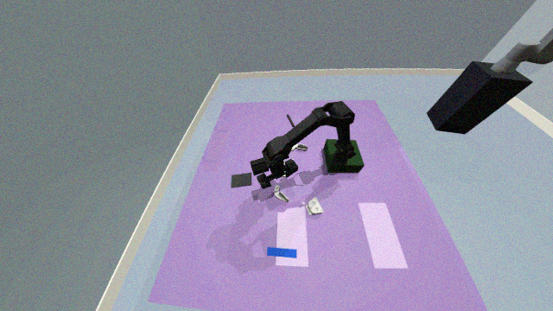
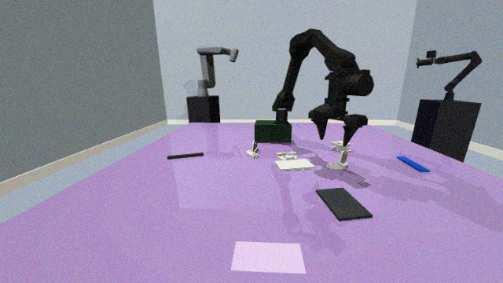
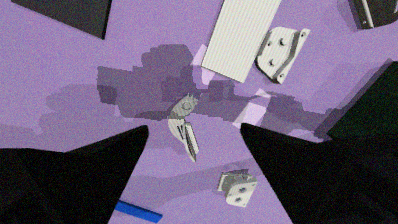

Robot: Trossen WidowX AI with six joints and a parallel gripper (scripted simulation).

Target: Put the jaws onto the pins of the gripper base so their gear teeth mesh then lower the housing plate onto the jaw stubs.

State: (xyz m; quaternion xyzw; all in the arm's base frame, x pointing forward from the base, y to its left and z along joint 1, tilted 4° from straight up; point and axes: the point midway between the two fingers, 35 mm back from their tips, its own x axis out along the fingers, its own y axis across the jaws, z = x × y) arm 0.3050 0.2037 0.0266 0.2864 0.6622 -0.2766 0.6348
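Observation:
My gripper (image 1: 277, 174) (image 2: 334, 141) (image 3: 195, 128) is open and empty. It points down above a pale jaw (image 1: 281, 195) (image 2: 336, 166) (image 3: 176, 125), whose toothed end shows in the wrist view. The other jaw (image 1: 300, 147) (image 2: 253, 152) lies nearer the arm's base. A pale plate-like part with small round features (image 2: 286, 156) (image 3: 275, 50) lies beside a ribbed white slab. Another pale part with two round holes (image 1: 314, 206) (image 2: 340, 148) (image 3: 242, 194) stands apart. I cannot tell which of these two is the gripper base. All these parts are separate.
The ribbed white slab (image 2: 295, 165) (image 3: 240, 40) lies flat. A dark flat plate (image 1: 241, 180) (image 2: 343, 203) (image 3: 75, 15), a blue bar (image 1: 282, 252) (image 2: 413, 163) (image 3: 140, 212) and a black bar (image 1: 290, 120) (image 2: 185, 156) lie around. The arm stands on a green block (image 1: 343, 161) (image 2: 273, 131).

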